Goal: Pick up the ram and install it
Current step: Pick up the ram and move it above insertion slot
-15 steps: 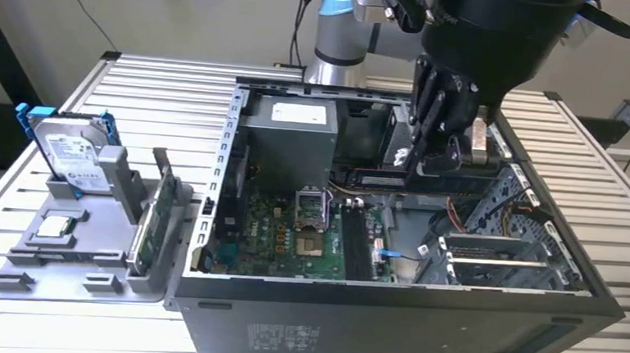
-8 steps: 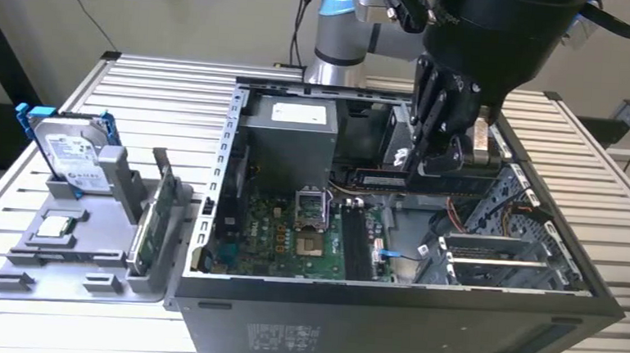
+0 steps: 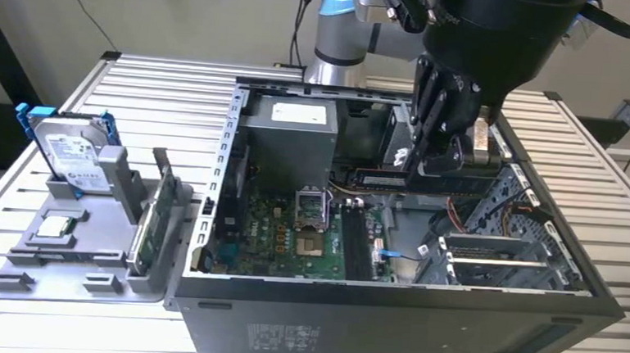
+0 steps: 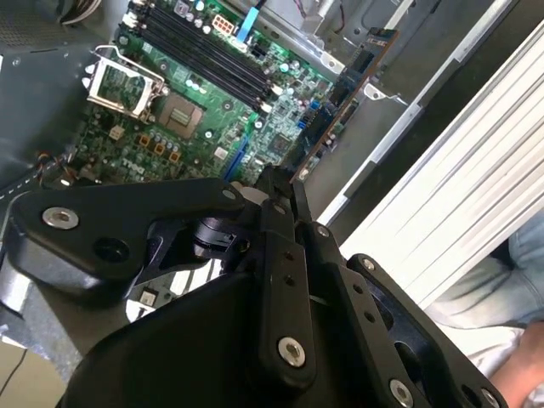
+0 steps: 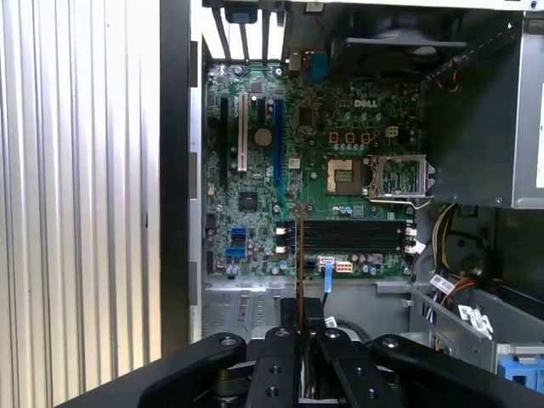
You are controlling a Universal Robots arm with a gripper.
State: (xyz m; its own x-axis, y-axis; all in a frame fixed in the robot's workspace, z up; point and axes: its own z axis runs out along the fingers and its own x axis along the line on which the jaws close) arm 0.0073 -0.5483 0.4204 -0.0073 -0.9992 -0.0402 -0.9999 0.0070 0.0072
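My gripper hangs over the open computer case, shut on the ram. The ram is a long dark stick held level above the case's inside, sticking out toward the exterior view's left. In the first wrist view the ram appears edge-on as a thin brown line running out from the gripper over the motherboard. It ends beside the black memory slots. The second wrist view has the fingers closed on the ram, with the slots further off.
A grey fixture on the slatted table holds a silver hard drive with blue brackets, a green card and a small chip. Inside the case are a power supply, drive bays and loose cables. Part of a person is nearby.
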